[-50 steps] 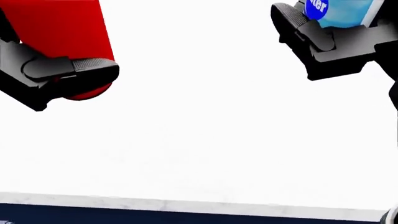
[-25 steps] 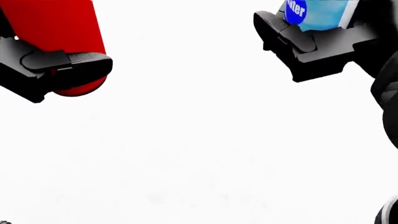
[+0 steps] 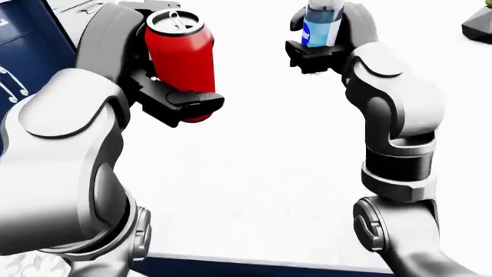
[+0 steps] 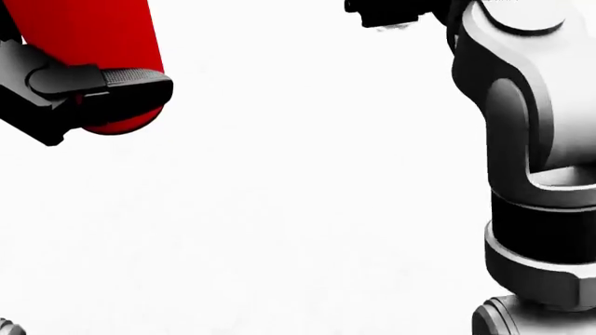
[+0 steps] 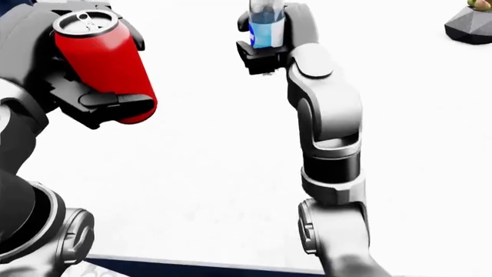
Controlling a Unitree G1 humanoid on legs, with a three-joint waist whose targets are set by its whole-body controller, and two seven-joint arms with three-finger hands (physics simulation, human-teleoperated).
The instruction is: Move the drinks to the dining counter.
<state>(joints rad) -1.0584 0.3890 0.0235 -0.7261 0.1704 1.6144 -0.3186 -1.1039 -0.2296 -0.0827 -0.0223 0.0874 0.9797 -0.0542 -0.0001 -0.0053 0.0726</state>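
The left hand [image 3: 173, 101], a blocky matte-black three-finger hand on a smooth grey-white arm, is clamped round a glossy red cylindrical metal drink can [image 3: 180, 63]. The can's silver lid with its pull tab faces up toward the top of the left-eye view, and the body tilts a little, its rounded red base peeking out below the black fingers [image 4: 121, 80]. In the head view one ribbed finger pad presses flat across the lower part of the can.

The right hand [image 3: 315, 52], equally dark and angular, is closed about a slim clear plastic water bottle with a blue label [image 3: 319, 26]. The bottle stands upright in the grasp; its top runs out of the left-eye view, and the label carries a round dark-blue mark. The rounded, shell-like grey forearm and black wrist band rise beneath it.

Both drinks are held in the air above a broad, plain white countertop [image 3: 261, 173] whose pale, faintly marbled edge shows at the bottom of the eye views. A dark faceted grey object [image 5: 470, 24] sits on the counter at the upper right, well apart from the bottle. Dark navy cabinet fronts [image 3: 23, 46] show at the upper left.
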